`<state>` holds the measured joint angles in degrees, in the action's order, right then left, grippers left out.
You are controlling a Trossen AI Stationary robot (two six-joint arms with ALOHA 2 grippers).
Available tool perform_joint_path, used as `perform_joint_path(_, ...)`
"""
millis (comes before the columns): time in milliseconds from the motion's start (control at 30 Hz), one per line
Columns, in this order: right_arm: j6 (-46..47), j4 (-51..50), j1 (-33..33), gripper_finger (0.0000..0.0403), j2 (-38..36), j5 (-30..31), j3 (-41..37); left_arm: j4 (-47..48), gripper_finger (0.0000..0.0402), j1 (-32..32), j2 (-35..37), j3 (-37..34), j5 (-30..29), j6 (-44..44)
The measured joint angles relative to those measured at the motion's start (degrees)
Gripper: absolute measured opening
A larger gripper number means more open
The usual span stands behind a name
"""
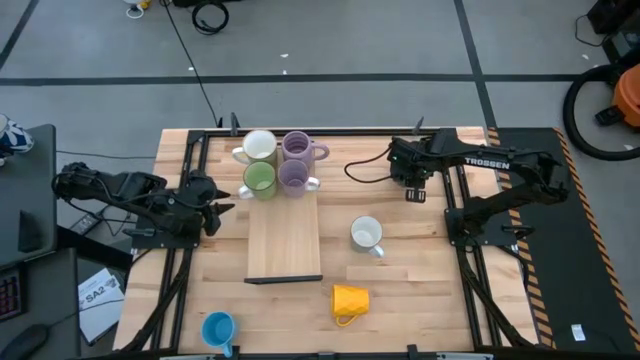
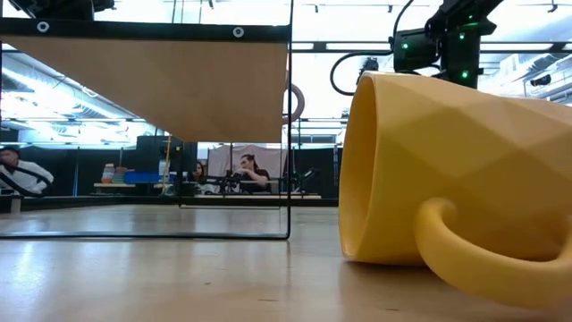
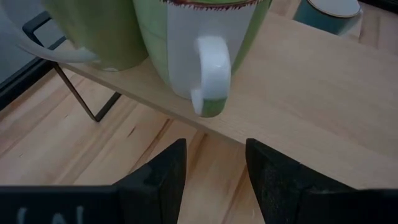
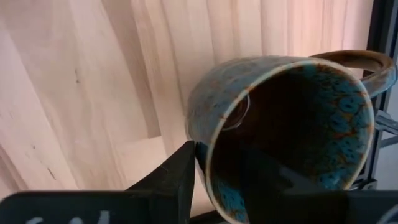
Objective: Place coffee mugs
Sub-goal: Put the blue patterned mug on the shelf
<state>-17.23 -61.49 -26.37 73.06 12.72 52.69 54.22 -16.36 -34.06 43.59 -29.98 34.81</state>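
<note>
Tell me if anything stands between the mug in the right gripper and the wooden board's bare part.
Nothing visible does. The right gripper holds the dark speckled mug beside the board; the white mug stands off that path.

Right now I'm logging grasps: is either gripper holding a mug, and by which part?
The right gripper holds a dark blue-speckled mug by its rim, one finger inside. The left gripper is open, holding nothing.

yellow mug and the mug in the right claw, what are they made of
Yellow mug: probably ceramic with a matte, evenly coloured glaze; its wall is faceted and shows no sharp glare. Dark mug in the right claw: looks like glazed stoneware, glossy, with a speckled blue-over-brown reactive glaze and highlights on the wall.
</note>
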Motion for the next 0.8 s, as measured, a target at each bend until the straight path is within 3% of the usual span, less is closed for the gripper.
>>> perform_joint_path(267,4.23,0.16,-0.07,0.0023,0.01,-1.22,0.00,-0.45,0.0172,-0.01,0.00,0.00,0.00,-0.05)
perform_joint_path(533,17.01,3.49,-0.09,0.0038,0.03,-5.17,0.21,-0.66,0.0172,0.00,0.00,0.00,0.00,-0.04)
perform_joint_path(800,42.98,6.25,-0.15,0.0025,0.11,-6.16,2.40,-0.63,0.0172,-0.02,0.00,0.00,0.02,-0.02)
